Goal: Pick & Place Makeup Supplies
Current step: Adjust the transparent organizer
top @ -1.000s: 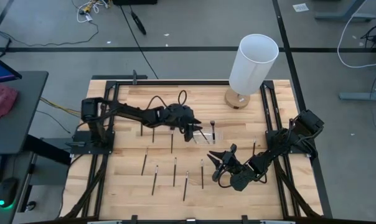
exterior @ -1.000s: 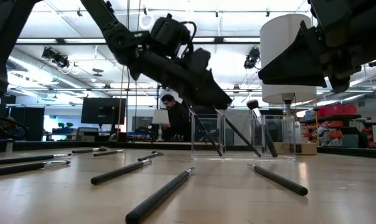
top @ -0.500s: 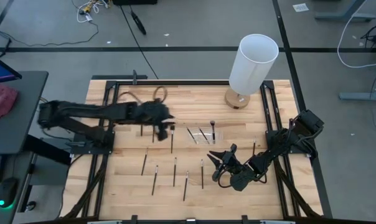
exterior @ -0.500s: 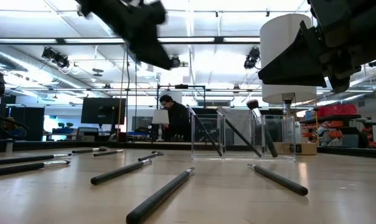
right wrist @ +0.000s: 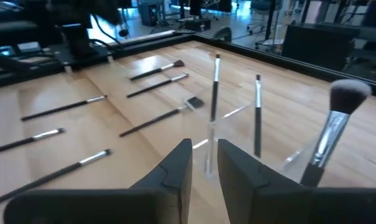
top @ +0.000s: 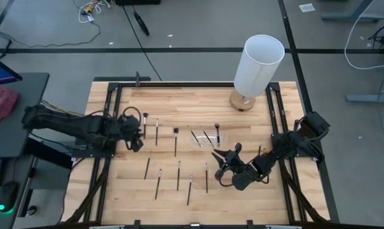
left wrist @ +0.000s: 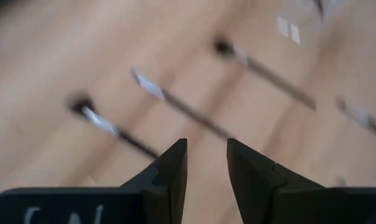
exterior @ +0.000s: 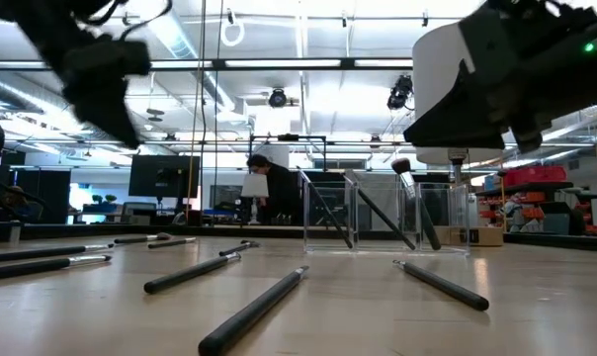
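Mostly slim dark brushes (top: 175,141) lie scattered on the pale wood-plank surface (top: 192,105) between both empty hands: left hand (top: 134,132) narrowly parted, right hand (top: 221,164) nearly closed by the clear holder (top: 207,137).

A grey floor (top: 198,25) is being crossed by loose cables (top: 65,39) (some white, some black), while a hall beyond is being lit by ceiling lights (exterior: 279,97).

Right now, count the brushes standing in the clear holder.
3, all leaning in the clear holder: one slim brush, a second slim brush beside it, and a fluffy-tipped brush. None seems hidden.
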Controlling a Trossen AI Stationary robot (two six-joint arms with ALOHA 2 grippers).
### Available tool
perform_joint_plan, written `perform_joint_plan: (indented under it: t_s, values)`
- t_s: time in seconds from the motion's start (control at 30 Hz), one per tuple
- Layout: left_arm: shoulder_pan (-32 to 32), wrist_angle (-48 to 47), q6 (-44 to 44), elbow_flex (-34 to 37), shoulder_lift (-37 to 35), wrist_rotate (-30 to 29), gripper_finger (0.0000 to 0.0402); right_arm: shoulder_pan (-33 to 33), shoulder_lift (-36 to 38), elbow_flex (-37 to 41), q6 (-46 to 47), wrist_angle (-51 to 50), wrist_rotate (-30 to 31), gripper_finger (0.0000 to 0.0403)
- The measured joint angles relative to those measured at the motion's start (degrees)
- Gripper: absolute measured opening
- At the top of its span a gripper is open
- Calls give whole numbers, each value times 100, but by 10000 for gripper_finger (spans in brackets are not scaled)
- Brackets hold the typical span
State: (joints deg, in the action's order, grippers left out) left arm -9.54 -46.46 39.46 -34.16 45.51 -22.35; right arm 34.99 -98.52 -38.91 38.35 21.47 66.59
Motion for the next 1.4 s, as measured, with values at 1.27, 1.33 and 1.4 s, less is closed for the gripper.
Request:
perform_joint_plan:
  t_s: [1.27, 1.33, 1.4]
  values:
    - [96, 2120, 3491, 1214, 2336, -2583, 214, -1017, 22, 340, -2955, 792, -2060, 80]
    - [95, 2242, 3493, 1214, 2450, -2586, 207, -1024, 27, 340, -3032, 747, -2057, 80]
    - [94, 2348, 3488, 1214, 2546, -2565, 202, -1026, 95, 342, -3156, 753, -2050, 80]
